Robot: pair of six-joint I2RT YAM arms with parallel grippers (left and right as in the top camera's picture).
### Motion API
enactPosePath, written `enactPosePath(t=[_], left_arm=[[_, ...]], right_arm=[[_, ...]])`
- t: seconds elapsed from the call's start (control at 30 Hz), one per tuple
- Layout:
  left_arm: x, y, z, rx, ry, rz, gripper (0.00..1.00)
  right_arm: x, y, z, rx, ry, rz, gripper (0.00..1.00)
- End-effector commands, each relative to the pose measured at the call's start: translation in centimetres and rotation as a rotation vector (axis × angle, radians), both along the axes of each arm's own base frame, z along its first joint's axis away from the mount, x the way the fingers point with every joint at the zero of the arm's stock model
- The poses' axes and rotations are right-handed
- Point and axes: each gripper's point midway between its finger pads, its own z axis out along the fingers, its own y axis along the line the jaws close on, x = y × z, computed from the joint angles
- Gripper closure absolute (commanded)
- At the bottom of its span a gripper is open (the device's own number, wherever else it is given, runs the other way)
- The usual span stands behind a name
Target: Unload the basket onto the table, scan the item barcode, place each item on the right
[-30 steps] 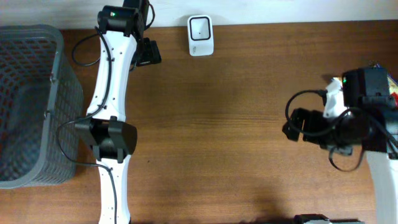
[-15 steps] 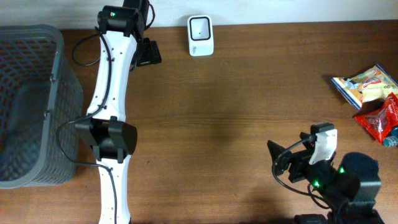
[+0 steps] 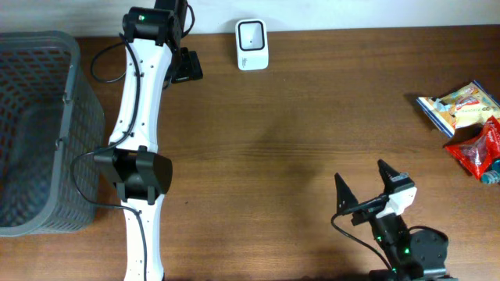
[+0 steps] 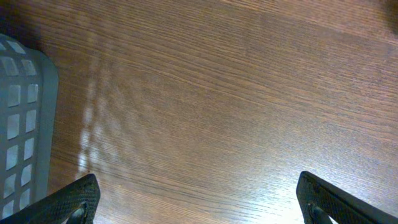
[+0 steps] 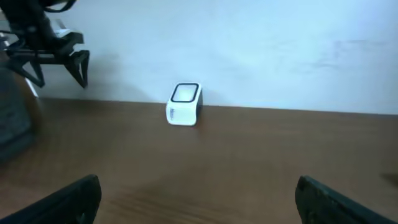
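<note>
The white barcode scanner (image 3: 251, 44) stands at the table's far edge, and the right wrist view shows the scanner (image 5: 185, 104) against the wall. Two snack packets lie at the right edge: a blue-and-white packet (image 3: 459, 104) and a red packet (image 3: 477, 148). My right gripper (image 3: 363, 178) is open and empty near the front edge, well left of the packets, and it points toward the scanner. In its own view the right gripper (image 5: 199, 202) holds nothing. My left gripper (image 3: 188, 66) is open just left of the scanner, and the left gripper (image 4: 199, 199) hangs over bare wood.
A grey mesh basket (image 3: 73, 94) fills the left side of the table, and the basket wall (image 4: 18, 124) shows beside the left fingers. The left arm (image 3: 141, 172) stretches from the front edge to the back. The left gripper (image 5: 56, 59) appears far left in the right wrist view.
The right arm has swung from over the packets at the right edge back to the front of the table, uncovering both packets. The left arm has not moved.
</note>
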Motion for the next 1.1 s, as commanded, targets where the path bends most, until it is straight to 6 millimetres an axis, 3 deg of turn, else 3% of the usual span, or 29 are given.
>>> enactPosePath(t=[0.0, 0.37, 0.53, 1.07], left_arm=[[0.1, 0.2, 0.5, -0.003, -0.013, 0.002, 0.01], [0.1, 0.2, 0.5, -0.003, -0.013, 0.002, 0.01], [0.1, 0.2, 0.5, -0.003, -0.013, 0.002, 0.01], [0.1, 0.2, 0.5, -0.003, -0.013, 0.002, 0.01]], right_arm=[[0.0, -0.1, 0.0, -0.005, -0.08, -0.01, 0.02], [1.2, -3.4, -0.2, 0.012, -0.171, -0.21, 0.02], [1.4, -3.4, -5.5, -0.017, 0.044, -0.207, 0.02], [1.4, -4.2, -5.8, -0.024, 0.054, -0.251, 0.02]])
